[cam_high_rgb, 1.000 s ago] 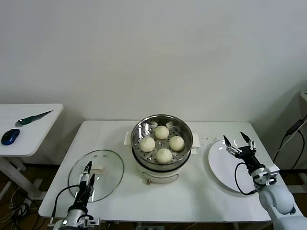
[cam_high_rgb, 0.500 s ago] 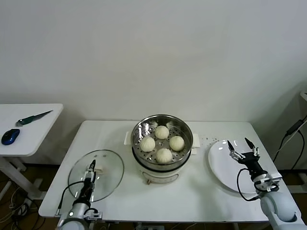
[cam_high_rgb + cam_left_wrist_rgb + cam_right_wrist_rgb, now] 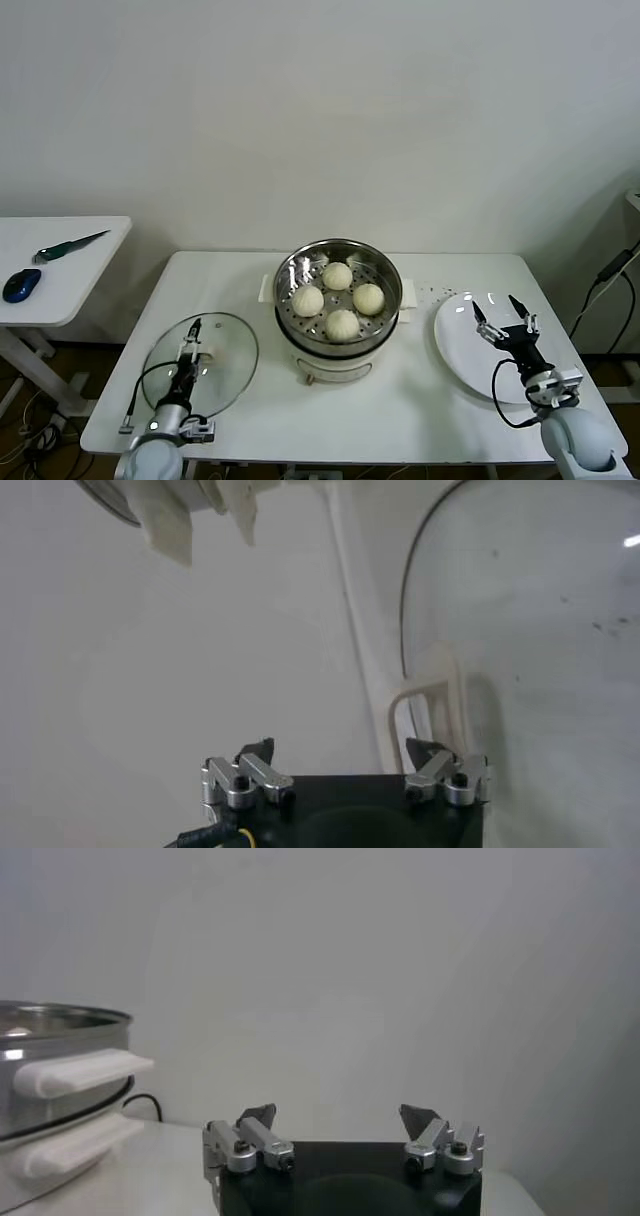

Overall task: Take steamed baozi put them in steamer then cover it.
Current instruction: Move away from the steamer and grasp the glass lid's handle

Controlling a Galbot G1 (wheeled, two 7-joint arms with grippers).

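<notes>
The left gripper (image 3: 192,339) is hovering with jaws spread over the cover (image 3: 201,364), its white handle (image 3: 428,705) lying just ahead of them. The steamer (image 3: 338,311), uncovered, is holding four steamed baozi (image 3: 341,324). The right gripper (image 3: 504,320) is waiting, jaws spread, above the white plate (image 3: 462,345).

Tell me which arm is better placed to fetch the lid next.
Left: its end effector hovers open over the round clear glass lid, at its white handle. The right end effector sits over the flat white plate.
</notes>
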